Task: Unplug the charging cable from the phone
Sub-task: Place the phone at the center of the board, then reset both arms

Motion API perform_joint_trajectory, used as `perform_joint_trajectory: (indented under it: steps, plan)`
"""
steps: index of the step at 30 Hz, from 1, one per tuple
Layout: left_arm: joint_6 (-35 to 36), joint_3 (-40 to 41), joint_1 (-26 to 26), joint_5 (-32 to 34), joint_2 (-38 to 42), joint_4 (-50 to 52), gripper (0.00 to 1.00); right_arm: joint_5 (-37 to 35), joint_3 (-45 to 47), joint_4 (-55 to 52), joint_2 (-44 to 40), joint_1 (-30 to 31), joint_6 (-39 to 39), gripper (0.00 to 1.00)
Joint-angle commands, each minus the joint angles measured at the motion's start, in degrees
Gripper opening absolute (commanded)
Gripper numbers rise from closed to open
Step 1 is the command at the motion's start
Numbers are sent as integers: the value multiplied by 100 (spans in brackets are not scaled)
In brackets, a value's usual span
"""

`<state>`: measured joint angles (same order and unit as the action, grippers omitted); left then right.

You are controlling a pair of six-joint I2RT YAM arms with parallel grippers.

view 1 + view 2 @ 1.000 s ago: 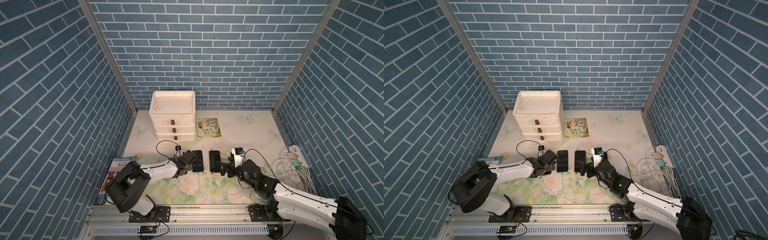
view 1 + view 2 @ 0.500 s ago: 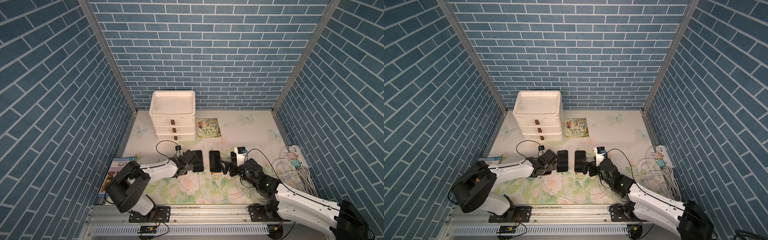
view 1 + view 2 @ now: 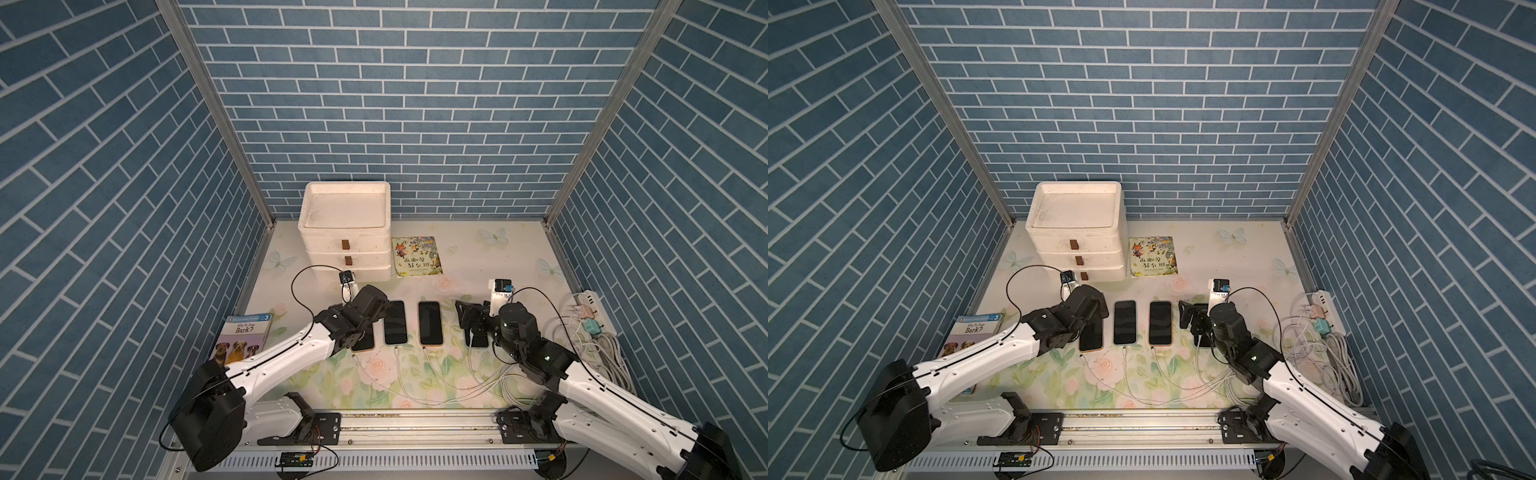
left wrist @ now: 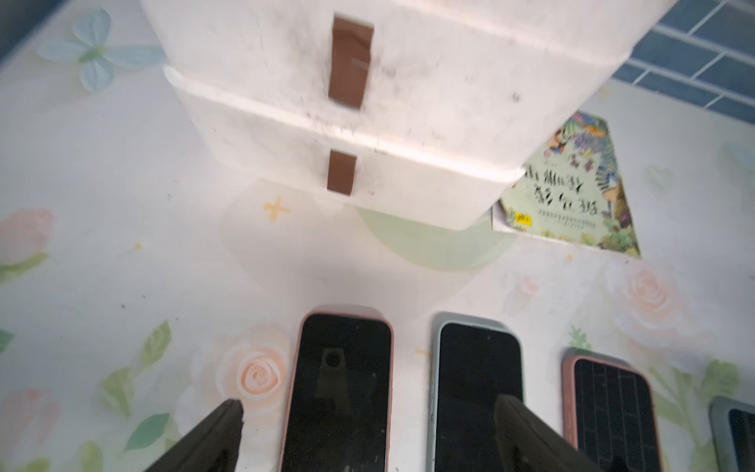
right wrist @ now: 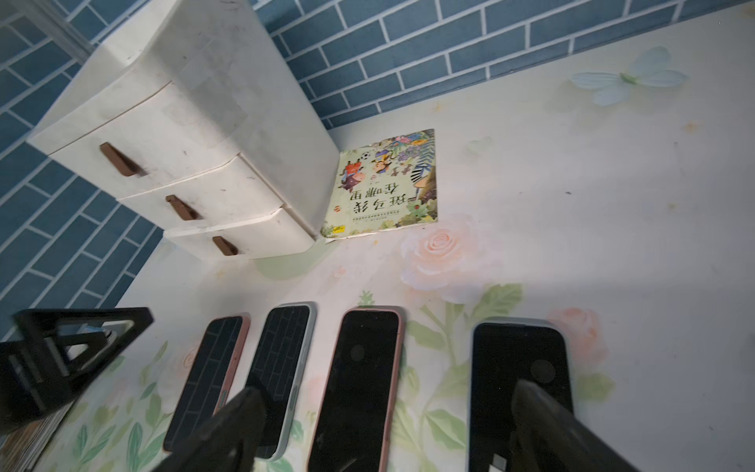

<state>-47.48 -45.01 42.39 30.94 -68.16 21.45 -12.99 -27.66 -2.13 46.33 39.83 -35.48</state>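
Observation:
Four dark-screened phones lie side by side on the floral table: the leftmost phone (image 3: 365,341), a second (image 3: 395,322), a third (image 3: 430,323) and the rightmost phone (image 3: 478,338). White charging cables (image 3: 399,374) run from their near ends toward the front right. I cannot tell which plugs are seated. My left gripper (image 3: 376,307) (image 4: 367,404) is open, with its fingers either side of the pink-edged leftmost phone (image 4: 339,388). My right gripper (image 3: 469,322) (image 5: 390,388) is open above the third phone (image 5: 359,388) and the rightmost phone (image 5: 519,367). Neither holds anything.
A white three-drawer unit (image 3: 345,232) stands at the back, with a picture book (image 3: 417,256) beside it. Another book (image 3: 243,338) lies at the left edge. A power strip with chargers (image 3: 588,316) and a cable pile (image 3: 602,357) sit at the right wall.
My left gripper's jaws have spread wider over the leftmost phone. My right gripper has moved a little to the right and toward the back, staying open.

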Motion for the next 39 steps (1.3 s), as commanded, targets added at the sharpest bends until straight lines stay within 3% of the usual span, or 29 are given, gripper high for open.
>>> perform_joint_trajectory:
  steps: [1,4,6,8,10,12,14,20,24,27,32,33,36,39]
  plan:
    - [343,-315,-17,1029,501,107,100,258,-261,-690,-45,-920,-17,99]
    - [498,-604,-55,1994,712,87,100,802,-439,-834,133,-2034,45,100]
    - [651,-646,-123,2835,771,-100,100,464,-558,-879,176,-2505,42,99]
    - [1580,-388,-248,3369,825,-948,100,-48,-551,-637,159,-2610,305,99]
    - [2983,263,-371,3874,811,-2573,100,-332,-204,62,107,-2619,816,95]
    - [4068,863,-648,3878,739,-4429,100,-998,192,635,64,-2640,892,91]
    - [4554,1222,-1101,3622,555,-5410,100,-1330,443,1128,125,-2744,994,92]
    - [4662,1841,-2624,3177,-500,-6548,100,-1818,606,2103,1107,-3272,920,94]
    - [4644,2710,-2980,2664,-986,-7772,100,-2714,624,2801,1974,-3552,1375,96]
    - [4185,2810,-2970,2335,-1172,-7921,100,-2446,988,4056,2585,-3875,1756,96]
    - [4158,3194,-2938,1899,-1064,-8674,100,-1003,1166,5886,3355,-4033,2492,99]
    - [4171,3327,-2957,1950,-1078,-8963,100,-702,1226,6322,3534,-4033,2684,99]
    - [4334,3789,-3000,2030,-1469,-10392,100,-349,1071,6282,3720,-3896,3054,100]
    - [4349,3766,-3041,1660,-1408,-10202,100,535,1711,8093,4226,-3558,3777,99]
